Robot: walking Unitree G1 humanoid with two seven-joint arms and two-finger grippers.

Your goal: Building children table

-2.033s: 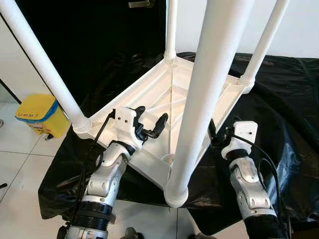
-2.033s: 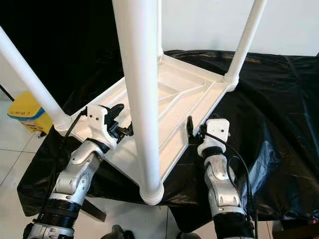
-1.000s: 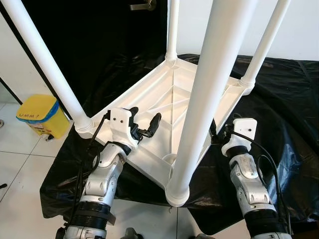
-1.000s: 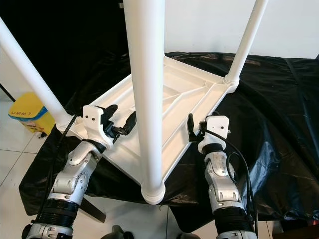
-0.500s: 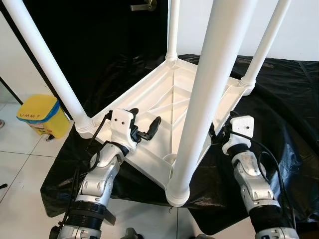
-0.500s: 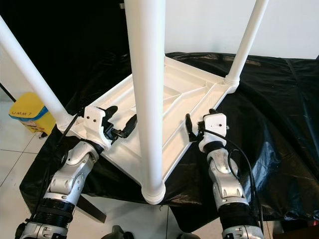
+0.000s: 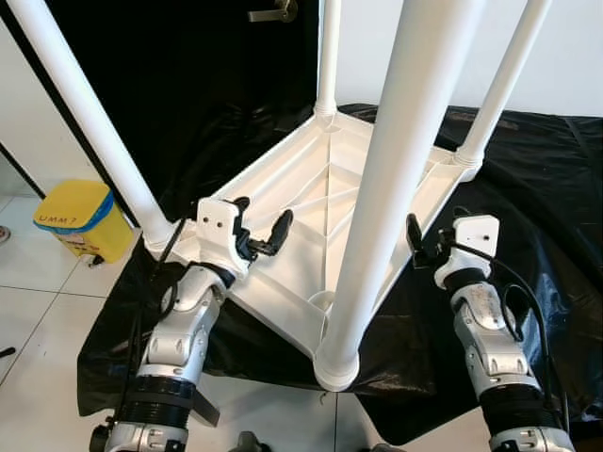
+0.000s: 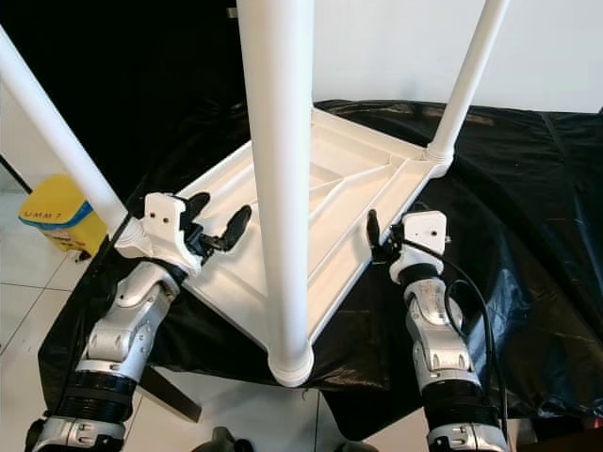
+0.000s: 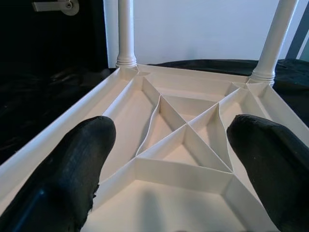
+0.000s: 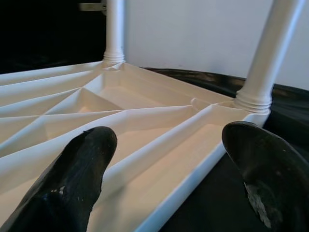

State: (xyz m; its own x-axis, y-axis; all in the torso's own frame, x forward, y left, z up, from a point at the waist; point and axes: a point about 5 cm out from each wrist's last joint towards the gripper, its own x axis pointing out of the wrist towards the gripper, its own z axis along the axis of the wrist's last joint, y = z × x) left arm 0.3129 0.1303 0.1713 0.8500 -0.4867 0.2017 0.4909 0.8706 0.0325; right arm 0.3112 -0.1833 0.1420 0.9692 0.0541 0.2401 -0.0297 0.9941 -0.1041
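A white plastic children's table lies upside down on a black cloth, its ribbed underside facing up. Four white legs stand in its corners: the near one, the left one, the far one and the right one. My left gripper hovers open over the table's near-left rim, with nothing between its fingers. Beside the table's right rim, my right gripper is open too, with its fingers straddling that rim without gripping it.
A yellow bin stands on the white tiled floor to the left. The black cloth hangs over the near edge of the support. Behind are a dark door with a handle and a white wall.
My left gripper has drawn back to the left, nearer the table's left corner. My right gripper has shifted a little to the right, still straddling the rim. Both stay open.
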